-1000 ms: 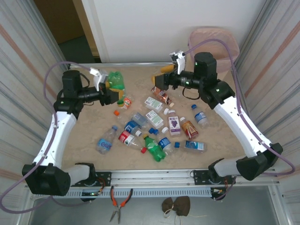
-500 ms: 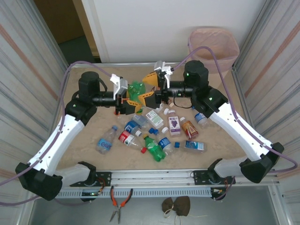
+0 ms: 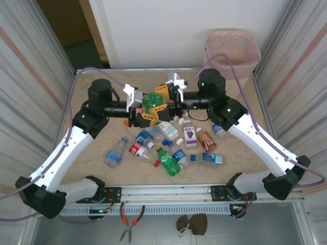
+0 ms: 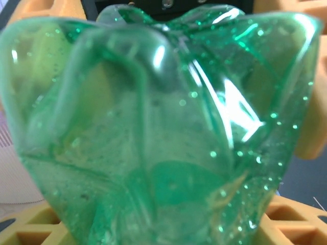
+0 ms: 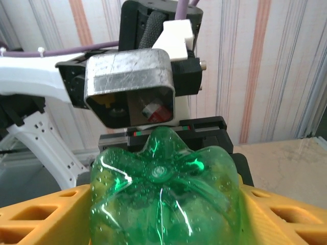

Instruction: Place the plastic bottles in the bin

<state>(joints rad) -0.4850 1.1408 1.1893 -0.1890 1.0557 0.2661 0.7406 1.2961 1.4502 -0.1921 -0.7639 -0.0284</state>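
Nearest of all, a pair of pliers (image 3: 131,218) lies on the ledge in front of the table (image 3: 97,148). On the table, close to the arms, lots of plastic bottles (image 3: 168,162) lie in a heap. None of these is in the bin, so most of the job looks left to do.

Above the heap, the two claws meet in the air. The left gripper (image 3: 144,109) is clamped on a green bottle (image 3: 152,101) and holds it off the table. The right gripper (image 3: 162,99) has its yellow fingers (image 5: 66,224) on both sides of the bottle's bottom end. I cannot tell if they squeeze it. It looks like one arm is passing the bottle to the other.

Far off, past the table's back right corner, stands the bin (image 3: 232,35). The right arm (image 3: 240,122) itself is between the bottle and the bin, so the swing over needs care.
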